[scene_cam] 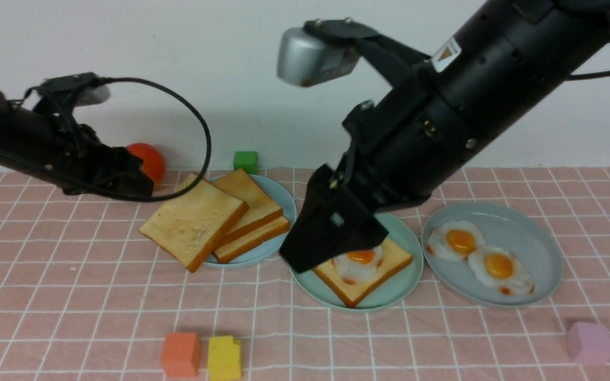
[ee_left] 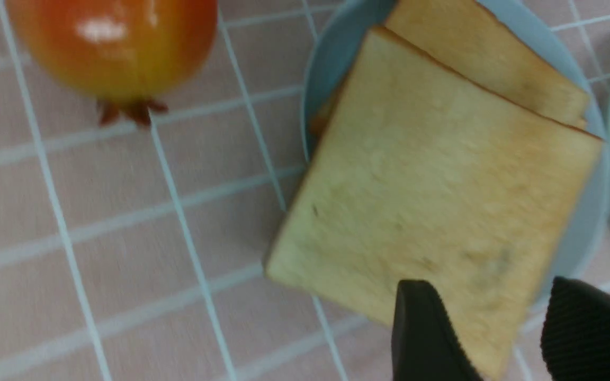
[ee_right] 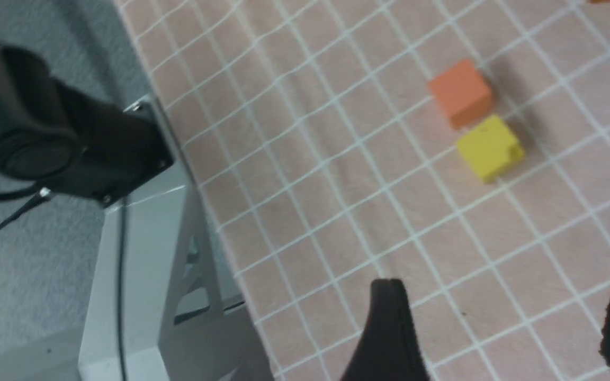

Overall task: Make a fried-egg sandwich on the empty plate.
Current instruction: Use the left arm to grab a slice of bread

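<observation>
the left gripper (ee_left: 495, 307), parted and empty, nears stacked toast (ee_left: 432, 190); the right gripper (ee_right: 511, 317) gapes empty. a fried egg (scene_cam: 358, 262) tops bread (scene_cam: 351, 290) on the green plate (scene_cam: 413, 264). a shallow pinch could drop the overhanging slice.

Mint-green plate (scene_cam: 389, 296), partly hidden by right arm (scene_cam: 389, 143), orange-red fruit (ee_left: 114, 42), cropped by left wrist view's edge
</observation>
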